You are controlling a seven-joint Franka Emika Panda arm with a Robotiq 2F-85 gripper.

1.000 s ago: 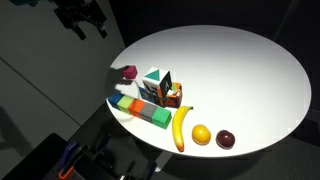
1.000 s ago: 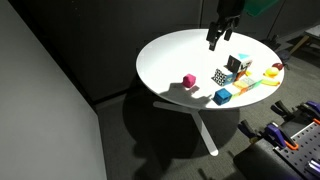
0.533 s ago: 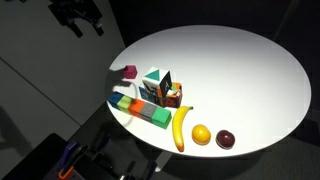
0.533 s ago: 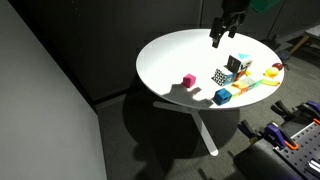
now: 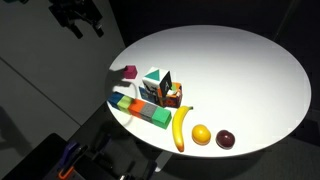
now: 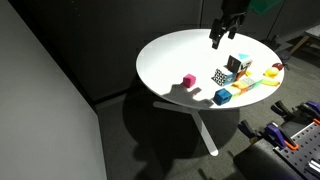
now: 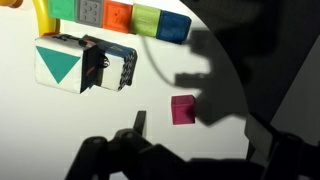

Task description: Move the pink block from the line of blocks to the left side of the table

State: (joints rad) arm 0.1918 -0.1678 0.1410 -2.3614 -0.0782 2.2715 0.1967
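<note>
Hovering gripper (image 6: 220, 40): jaws apart, holding nothing.
Risk: pink block (image 5: 128, 72) lies near table (image 5: 230, 60) edge; a nudge could tip it off.

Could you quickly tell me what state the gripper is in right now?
Gripper: open and empty; the pink block sits apart from it.

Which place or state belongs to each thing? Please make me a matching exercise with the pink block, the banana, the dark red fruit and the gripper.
1 pink block
2 banana
3 dark red fruit
4 gripper

a raised, holding nothing
b alone, apart from the row of blocks
c at the end, past the orange fruit
d between the row of blocks and the orange fruit

Pairs: 1-b; 2-d; 3-c; 4-a
</note>
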